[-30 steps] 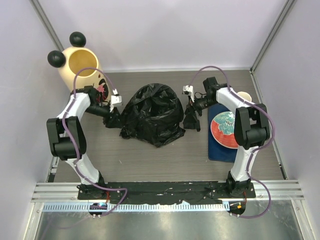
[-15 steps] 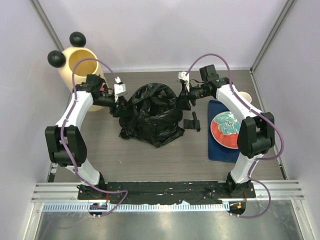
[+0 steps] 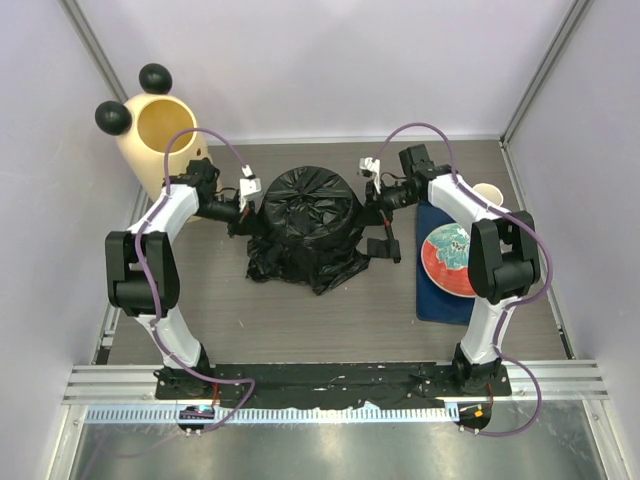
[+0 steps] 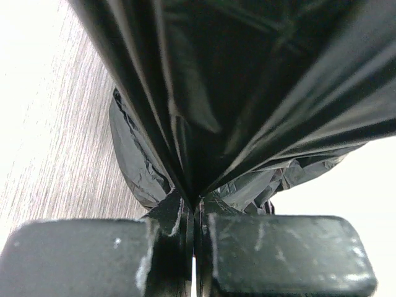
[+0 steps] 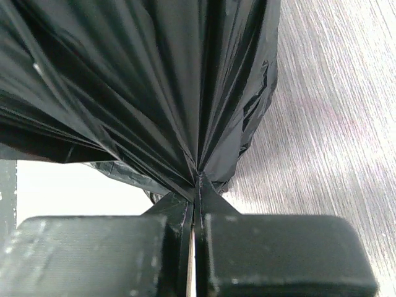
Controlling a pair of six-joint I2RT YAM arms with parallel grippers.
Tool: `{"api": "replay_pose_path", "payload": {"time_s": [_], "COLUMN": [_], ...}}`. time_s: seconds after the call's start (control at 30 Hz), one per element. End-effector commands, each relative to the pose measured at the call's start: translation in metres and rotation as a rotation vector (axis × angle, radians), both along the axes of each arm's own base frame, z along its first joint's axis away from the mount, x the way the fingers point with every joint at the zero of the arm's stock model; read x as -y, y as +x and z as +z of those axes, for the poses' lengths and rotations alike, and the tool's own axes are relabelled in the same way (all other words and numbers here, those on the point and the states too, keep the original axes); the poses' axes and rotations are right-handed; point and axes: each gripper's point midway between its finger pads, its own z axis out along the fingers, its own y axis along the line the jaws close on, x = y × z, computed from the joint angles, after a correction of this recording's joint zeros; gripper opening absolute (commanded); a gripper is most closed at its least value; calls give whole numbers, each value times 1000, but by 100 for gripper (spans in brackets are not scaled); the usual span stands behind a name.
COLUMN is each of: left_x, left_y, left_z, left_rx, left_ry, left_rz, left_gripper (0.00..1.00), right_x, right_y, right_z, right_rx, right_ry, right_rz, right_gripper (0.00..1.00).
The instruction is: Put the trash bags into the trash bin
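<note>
A glossy black trash bag (image 3: 305, 212) is stretched taut between my two grippers above the table's middle, its lower folds resting on the wood. My left gripper (image 3: 250, 207) is shut on the bag's left edge; in the left wrist view the plastic (image 4: 247, 93) fans out from the pinched jaws (image 4: 197, 204). My right gripper (image 3: 368, 205) is shut on the right edge, and pleats of the bag (image 5: 154, 80) run out from its closed tips (image 5: 198, 182). The cream trash bin (image 3: 150, 150) with black ball ears stands at the back left, its mouth open.
A red patterned plate (image 3: 450, 258) lies on a blue mat (image 3: 440, 305) at the right, with a cup (image 3: 488, 193) behind it. A small black object (image 3: 386, 245) lies on the table just right of the bag. Walls enclose the table on three sides.
Both grippers went from open beside the bag to shut on its opposite edges. The slack heap is now pulled taut and partly lifted between them.
</note>
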Motion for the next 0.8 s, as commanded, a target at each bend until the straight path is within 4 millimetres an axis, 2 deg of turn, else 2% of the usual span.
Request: {"api": "replay_pose_path", "payload": {"time_s": [0.0,0.13,0.17,0.2,0.23,0.3,0.33,0.43,0.47,0.5,0.57,0.6,0.63,0.67,0.7,0.73,0.77], "left_x": [-15,-22,-23,-21,-19,-15,-15,-27,-29,-31,-40,-41,-45,-45,-49,-52,-58], "left_y": [-9,-18,-19,-18,-13,-6,1,12,7,5,2,0,4,1,1,15,18], "left_z": [-22,-27,-23,-13,0,22,42,71,77,83,104,112,115,127,123,131,137], "left_rx": [-11,-27,-28,-16,4,22,29,55,42,47,73,87,113,107,91,155,126], "left_ry": [97,121,120,105,90,64,61,117,123,120,91,81,71,50,42,27,19], "left_rz": [-33,-53,-51,-44,-31,7,60,141,151,161,222,239,269,329,373,415,531], "left_gripper": [0,0,6,19,46,62,66,69,70,75,76,84,86,93,95,96,97], "right_x": [14,15,14,14,15,20,23,45,56,64,76,77,73,69,53,44,32], "right_y": [0,-6,-7,-8,-9,-9,-9,-12,-12,-20,-20,-17,-12,-6,5,11,25], "right_z": [-26,-27,-23,-20,-14,2,9,34,40,54,66,89,105,122,157,172,205], "right_rx": [-35,-56,-53,-51,-53,-48,-47,-68,-72,-77,-67,-58,-45,-40,15,49,158], "right_ry": [-63,-61,-58,-57,-61,-82,-91,-134,-150,-171,-224,-223,-200,-169,-110,-98,-68], "right_rz": [-33,-22,-18,-15,-15,-30,-40,-94,-115,-107,-131,-174,-200,-240,-274,-292,-316], "right_gripper": [1,1,2,11,38,55,64,75,78,79,80,80,80,80,80,79,75]}}
